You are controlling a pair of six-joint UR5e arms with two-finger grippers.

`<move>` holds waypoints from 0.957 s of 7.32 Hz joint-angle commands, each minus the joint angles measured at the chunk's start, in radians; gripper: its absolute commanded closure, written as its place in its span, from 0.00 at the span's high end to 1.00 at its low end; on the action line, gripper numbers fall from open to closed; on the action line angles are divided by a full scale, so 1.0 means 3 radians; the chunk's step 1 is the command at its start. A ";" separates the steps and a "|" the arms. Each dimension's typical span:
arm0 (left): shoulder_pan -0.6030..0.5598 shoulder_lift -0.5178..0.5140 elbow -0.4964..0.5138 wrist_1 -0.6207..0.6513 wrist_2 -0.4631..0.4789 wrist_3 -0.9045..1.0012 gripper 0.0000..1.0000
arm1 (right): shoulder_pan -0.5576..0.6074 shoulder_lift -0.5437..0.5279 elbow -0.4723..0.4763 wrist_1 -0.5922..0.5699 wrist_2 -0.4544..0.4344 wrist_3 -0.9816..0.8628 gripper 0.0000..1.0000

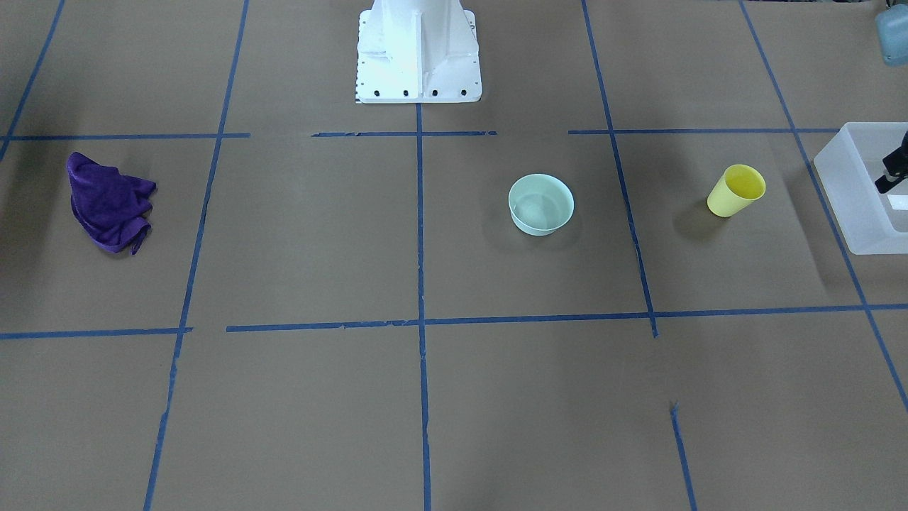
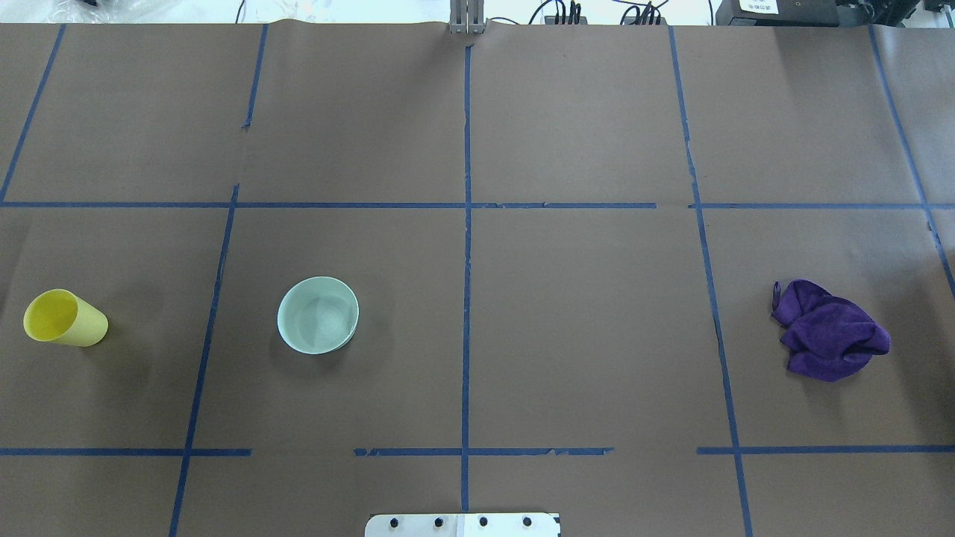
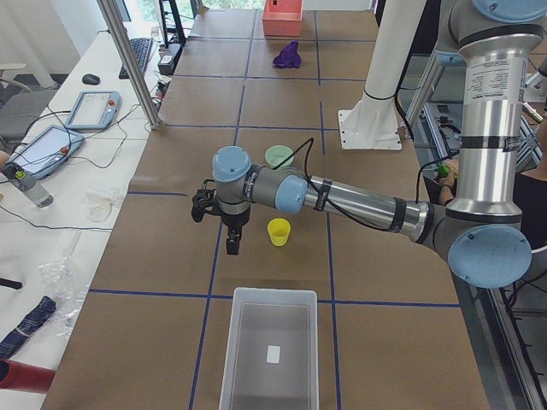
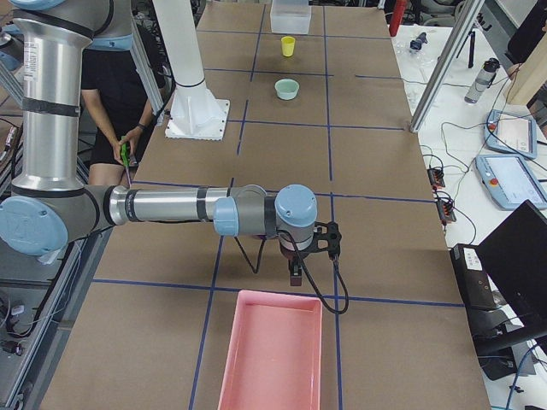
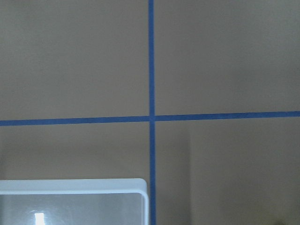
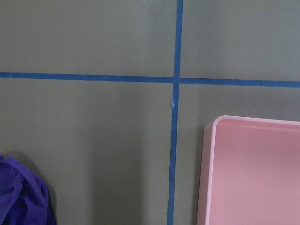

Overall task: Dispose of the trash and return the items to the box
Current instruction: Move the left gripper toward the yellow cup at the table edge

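Left gripper [image 3: 232, 246] and right gripper [image 4: 295, 276] raised, pointed straight down.

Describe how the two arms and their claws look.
Both the left arm and right arm are silver tubes with grey joints and light-blue round caps. A black cable loops at each wrist. The left claw and right claw are black.

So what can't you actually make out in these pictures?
Left pincer: open or shut unclear; small in the left side view, cut by the front view's edge.
Right pincer: likewise, small in the right side view.
Frosted-white rectangular plastic box: label print too small, left side view.
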 commanded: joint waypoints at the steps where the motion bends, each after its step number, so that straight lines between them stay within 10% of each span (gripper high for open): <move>1: 0.0287 0.0458 -0.0085 -0.0835 -0.0001 -0.0453 1.00 | 0.0000 -0.0005 0.0008 -0.0005 0.0000 0.0006 1.00; 4: 0.0951 0.0660 0.0303 -0.2331 0.0045 -0.1695 1.00 | 0.0000 -0.0010 0.0008 0.0000 0.0005 0.0006 1.00; 7: 0.1091 0.0620 0.0390 -0.2344 0.0168 -0.1718 1.00 | 0.0000 -0.0005 0.0008 -0.0005 0.0005 0.0006 1.00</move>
